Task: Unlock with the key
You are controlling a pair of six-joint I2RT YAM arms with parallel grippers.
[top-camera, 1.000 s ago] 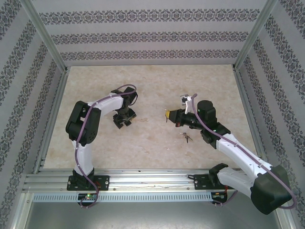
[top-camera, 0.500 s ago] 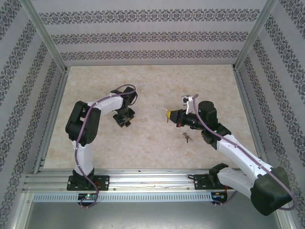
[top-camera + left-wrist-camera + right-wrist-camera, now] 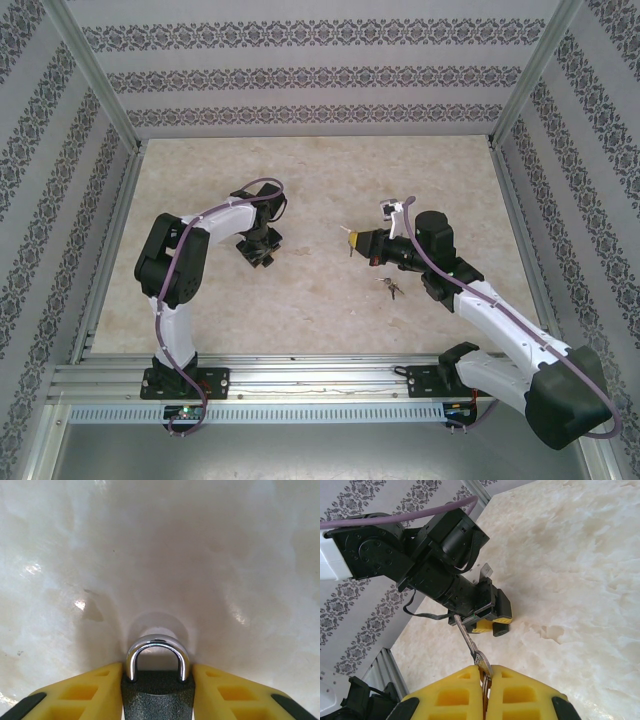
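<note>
In the left wrist view a padlock (image 3: pixel 157 696) with a dark textured body and a chrome shackle (image 3: pixel 156 644) stands on the pale tabletop. My left gripper (image 3: pixel 157 680) is shut on its body, a yellow finger (image 3: pixel 85 695) pressed against each side. My right gripper (image 3: pixel 486 672) is shut on the bow of a silver key (image 3: pixel 470 642), whose blade points out toward the left gripper (image 3: pixel 492 620) and the padlock (image 3: pixel 500 629), a gap away. From above, the left gripper (image 3: pixel 262 252) is left of centre and the right gripper (image 3: pixel 352 240) faces it.
A small bunch of spare keys (image 3: pixel 390 288) lies on the marble-patterned table (image 3: pixel 320 180) just in front of the right arm. Patterned walls and aluminium frame rails (image 3: pixel 300 375) bound the table on all sides.
The left gripper's fingers have closed in from a wider spread onto the padlock's body. The right arm with the key has hardly moved.
</note>
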